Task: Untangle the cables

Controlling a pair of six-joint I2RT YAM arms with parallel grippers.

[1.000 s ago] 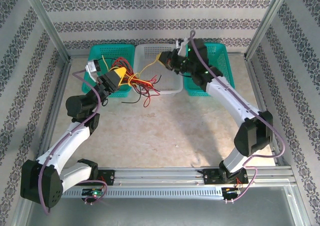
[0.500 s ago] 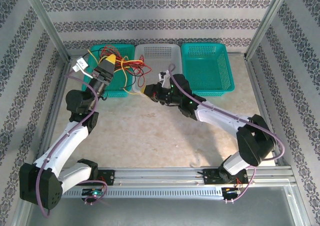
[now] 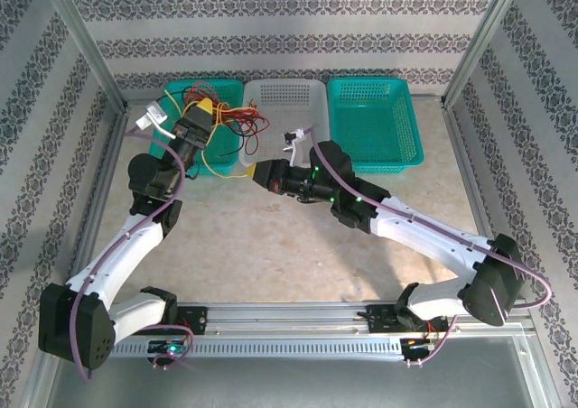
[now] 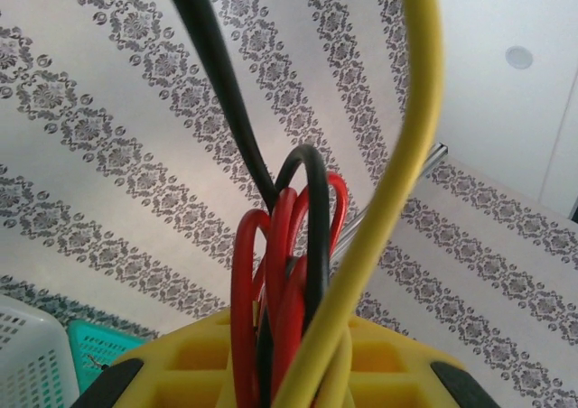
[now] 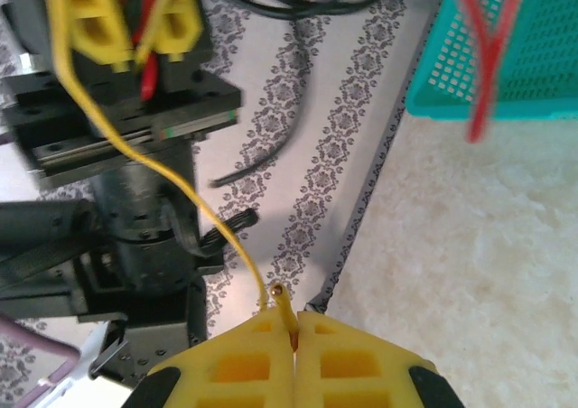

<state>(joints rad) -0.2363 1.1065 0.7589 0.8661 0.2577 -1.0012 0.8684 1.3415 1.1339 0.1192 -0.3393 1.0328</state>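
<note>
We see the cables (image 3: 237,119) as a bunch of red, black and yellow strands held in the air just left of the grey basket (image 3: 284,110). They hang over the teal basket (image 3: 226,158) that stands just beside the grey basket's left wall. The left jaws grip this bunch. In the left wrist view, red and black loops and a thick yellow strand rise from between the two yellow pads (image 4: 194,354), packed tight in the gap. From the top, a few red strands reach across the grey basket's left rim, and a black loop hangs just left of that rim.

One yellow cable (image 3: 226,174) leaves the bunch, drops past the near left corner of the grey basket and runs right to the right jaws. These sit high over the table (image 3: 271,245), just in front of the grey basket's near left corner, pointing left. They are closed on the end of the yellow cable: in the right wrist view its own yellow pads (image 5: 339,340) meet with no gap, and the thin strand comes out of the seam and climbs to the left jaws. A blurred red strand hangs there too, in front of a teal wall.

A second teal basket (image 3: 375,119) stands just beside the grey basket's right wall.
</note>
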